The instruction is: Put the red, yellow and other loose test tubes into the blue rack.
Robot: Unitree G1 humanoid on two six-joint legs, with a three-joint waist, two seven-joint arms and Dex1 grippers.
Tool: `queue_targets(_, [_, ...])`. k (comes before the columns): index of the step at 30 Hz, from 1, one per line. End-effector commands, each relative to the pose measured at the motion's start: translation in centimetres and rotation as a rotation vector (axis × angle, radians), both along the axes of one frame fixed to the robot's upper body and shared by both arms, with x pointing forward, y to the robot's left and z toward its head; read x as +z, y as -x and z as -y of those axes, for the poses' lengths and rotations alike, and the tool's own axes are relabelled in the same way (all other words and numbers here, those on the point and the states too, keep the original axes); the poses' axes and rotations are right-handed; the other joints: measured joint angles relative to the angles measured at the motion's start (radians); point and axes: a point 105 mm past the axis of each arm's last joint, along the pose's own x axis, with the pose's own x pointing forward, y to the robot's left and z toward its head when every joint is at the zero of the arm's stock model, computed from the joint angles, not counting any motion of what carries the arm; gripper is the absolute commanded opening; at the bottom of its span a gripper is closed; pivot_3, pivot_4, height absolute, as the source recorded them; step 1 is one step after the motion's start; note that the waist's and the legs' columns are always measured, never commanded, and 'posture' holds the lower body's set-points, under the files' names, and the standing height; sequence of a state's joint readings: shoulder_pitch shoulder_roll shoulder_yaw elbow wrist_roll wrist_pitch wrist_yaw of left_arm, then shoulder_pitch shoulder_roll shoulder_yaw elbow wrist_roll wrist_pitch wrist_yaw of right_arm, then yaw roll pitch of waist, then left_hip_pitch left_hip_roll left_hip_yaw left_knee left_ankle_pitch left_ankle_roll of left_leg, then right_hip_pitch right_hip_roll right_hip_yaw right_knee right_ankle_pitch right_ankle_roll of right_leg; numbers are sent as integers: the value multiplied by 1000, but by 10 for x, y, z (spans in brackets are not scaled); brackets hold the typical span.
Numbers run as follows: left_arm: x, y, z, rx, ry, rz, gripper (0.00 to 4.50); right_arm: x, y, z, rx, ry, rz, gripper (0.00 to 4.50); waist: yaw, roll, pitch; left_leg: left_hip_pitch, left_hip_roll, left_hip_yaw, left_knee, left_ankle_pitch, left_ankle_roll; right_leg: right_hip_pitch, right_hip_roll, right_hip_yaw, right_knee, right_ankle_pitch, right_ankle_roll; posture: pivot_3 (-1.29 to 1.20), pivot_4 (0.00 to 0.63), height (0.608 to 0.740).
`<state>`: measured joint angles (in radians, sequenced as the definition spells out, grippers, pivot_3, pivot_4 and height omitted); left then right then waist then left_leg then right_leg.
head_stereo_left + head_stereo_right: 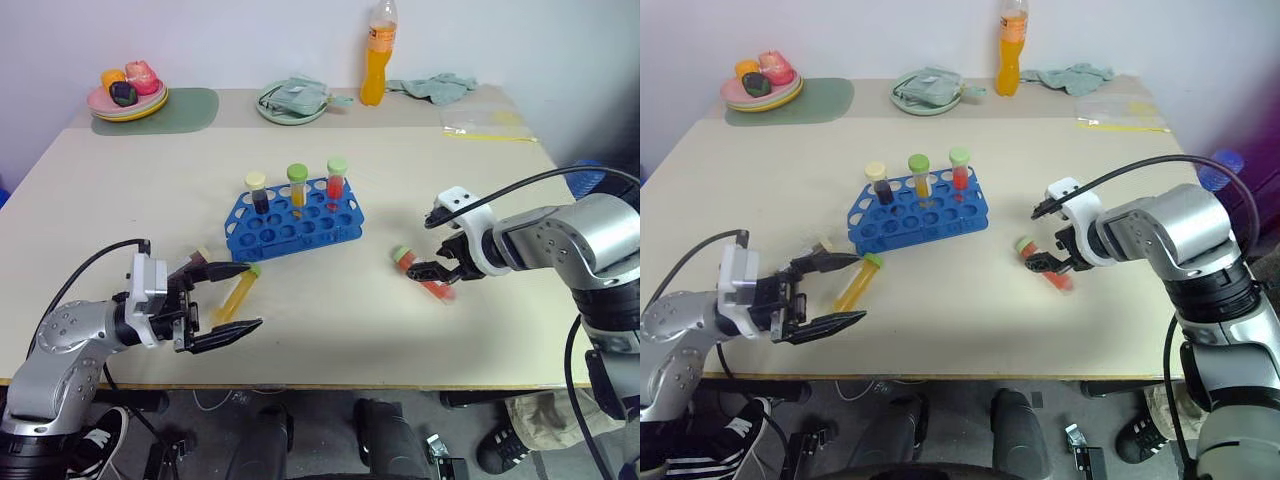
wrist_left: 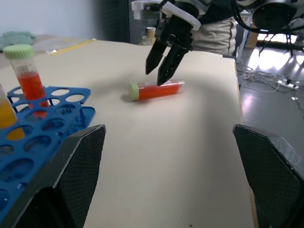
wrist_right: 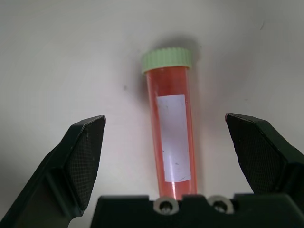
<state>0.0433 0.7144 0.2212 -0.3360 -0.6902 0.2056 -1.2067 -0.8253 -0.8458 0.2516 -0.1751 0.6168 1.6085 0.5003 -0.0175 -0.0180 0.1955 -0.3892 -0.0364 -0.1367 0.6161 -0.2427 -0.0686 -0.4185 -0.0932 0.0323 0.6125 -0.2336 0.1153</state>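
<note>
Nearest the viewer, the left tool [image 1: 224, 303] reaches in level over the front of the pale counter [image 1: 330, 330], its two black fingers spread wide apart and holding nothing. Below its fingers a yellow test tube [image 1: 239, 292] with a green cap lies flat on the counter, close to the front corner of the blue rack [image 1: 291, 221]. To the right, the right tool [image 1: 441, 272] points down over a red test tube [image 3: 172, 136], also green-capped and lying on its side; its fingers stand wide apart on either side of the tube without touching it, and the tube's length runs along the line the tool points. The step in hand looks like the pickup of this red tube. To do it well, the tool should sink until the fingers bracket the tube's body near the middle, then close squarely so the round tube does not roll or squirt out. Farther back the rack stands with three capped tubes [image 1: 297, 189] upright in its rear row and many free holes. At the far edge sit an orange bottle [image 1: 376, 60], a plate of toy food [image 1: 127, 93] and crumpled cloths [image 1: 436, 86].
</note>
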Motion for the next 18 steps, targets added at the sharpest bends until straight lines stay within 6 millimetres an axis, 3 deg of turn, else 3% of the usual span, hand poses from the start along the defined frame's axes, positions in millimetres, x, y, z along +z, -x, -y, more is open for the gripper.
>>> queue_targets(1, [8, 5, -1, 23, 18, 41, 4412, 1, -1, 2, -3, 36, -10, 4500, 1, 0, 0, 0, 0, 0, 0, 0, 0, 0, 0, 0, 0, 0, 0, 0, 150, 740])
queue_targets(12, [7, 10, -3, 81, 21, 44, 4412, -18, -4, 7, 3, 91, -71, 4500, 0, -1, 0, -1, 0, 0, 1, 0, 0, -1, 0, 0, 0, 0, 0, 0, 150, 740])
queue_targets(15, [4, 10, -3, 91, 22, 43, 4500, -25, -4, 10, 24, 122, -67, 3573, -2, -1, -1, 0, 0, 0, 1, 0, 0, 0, 0, 0, 0, 0, 0, 0, 150, 740])
queue_targets(18, [4, 10, -4, 98, 23, 42, 4500, -24, -9, 12, 19, 131, -44, 2094, -1, -1, -1, 0, 0, 0, 1, 0, 0, 0, 0, 0, 0, 0, 0, 0, 150, 740])
